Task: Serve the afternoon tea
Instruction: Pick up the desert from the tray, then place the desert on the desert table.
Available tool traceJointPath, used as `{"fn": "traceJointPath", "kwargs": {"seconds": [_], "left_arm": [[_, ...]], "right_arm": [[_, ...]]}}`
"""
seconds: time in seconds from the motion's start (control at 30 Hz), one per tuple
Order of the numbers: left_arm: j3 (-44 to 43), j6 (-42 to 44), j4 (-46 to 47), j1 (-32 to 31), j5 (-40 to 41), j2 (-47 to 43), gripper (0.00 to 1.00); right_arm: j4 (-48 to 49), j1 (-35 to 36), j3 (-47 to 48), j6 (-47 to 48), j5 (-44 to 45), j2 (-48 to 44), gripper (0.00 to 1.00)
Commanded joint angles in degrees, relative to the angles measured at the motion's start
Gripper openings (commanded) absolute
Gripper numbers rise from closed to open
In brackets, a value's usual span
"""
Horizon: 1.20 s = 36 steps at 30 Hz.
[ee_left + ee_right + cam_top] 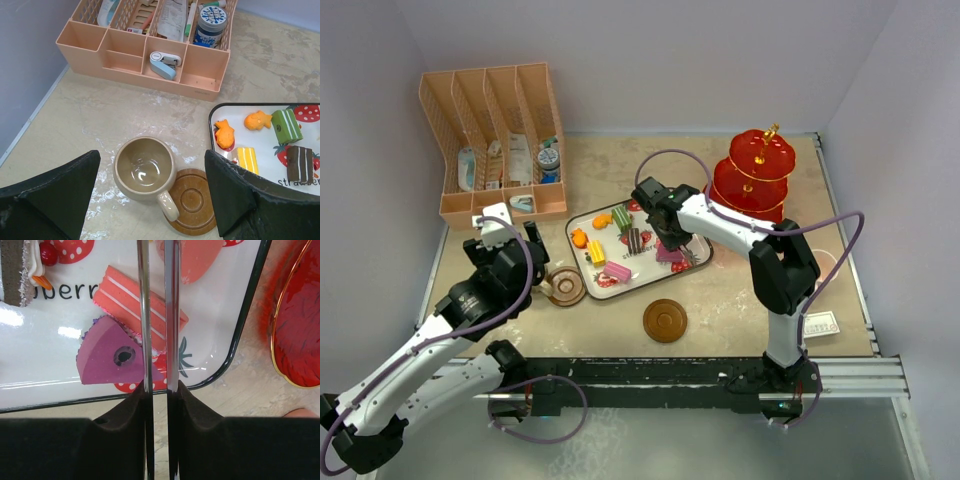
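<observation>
Purple wedge cake (pixel 107 360), lying on the strawberry tray (pixel 215 315), looks light, stiff and slick, so the tongs (pixel 145 300), squeezed nearly closed in the right gripper (pixel 159 390), should pinch across its flat sides.

Here's the beige table (pixel 740 300), tray (pixel 262 142) sitting mid-table. Back-left of the tray is the rack (pixel 470 208), back-right the stand (pixel 752 180). Left of the tray, the mug (pixel 144 167) seems half off its saucer (pixel 192 205). A bare saucer (pixel 665 320) lies in front, a white card (pixel 820 325) far right.
</observation>
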State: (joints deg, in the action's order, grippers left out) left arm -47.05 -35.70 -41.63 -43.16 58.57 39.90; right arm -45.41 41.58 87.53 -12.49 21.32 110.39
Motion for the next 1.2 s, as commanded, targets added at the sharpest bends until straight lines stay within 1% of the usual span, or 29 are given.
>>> {"fn": "traceJointPath", "kwargs": {"seconds": [0.0,0.23,0.43,0.57,0.7,0.77,1.0,1.17], "left_arm": [[-0.33,1.25,1.38,0.15,0.71,0.09,0.83],[-0.29,1.25,1.29,0.15,0.85,-0.1,0.83],[-0.3,1.45,1.46,0.15,0.41,0.33,0.83],[-0.33,1.35,1.38,0.1,0.47,0.31,0.83],[-0.25,1.34,1.42,0.14,0.48,0.09,0.83],[-0.19,1.53,1.53,0.13,0.2,0.21,0.83],[-0.27,1.78,1.75,0.17,-0.48,1.03,0.83],[-0.2,1.78,1.81,0.12,-0.77,1.23,0.83]], "right_arm": [[-1.62,-0.17,2.84,-1.28,-0.53,-2.9,0.21],[2.53,-2.22,2.07,-3.97,-7.6,-8.16,0.15],[8.65,-6.2,-2.05,-6.8,-18.15,-14.44,0.15],[14.73,-10.23,-9.04,-10.2,-25.92,-20.41,0.15],[18.92,-13.64,-17.71,-14.23,-30.68,-27.3,0.14],[20.15,-15.09,-21.75,-16.06,-31.53,-30.84,0.14],[19.45,-17.94,-31.61,-20.66,-27.88,-41.64,0.15],[18.27,-19.85,-35.12,-20.65,-24.83,-43.61,0.16]]}}
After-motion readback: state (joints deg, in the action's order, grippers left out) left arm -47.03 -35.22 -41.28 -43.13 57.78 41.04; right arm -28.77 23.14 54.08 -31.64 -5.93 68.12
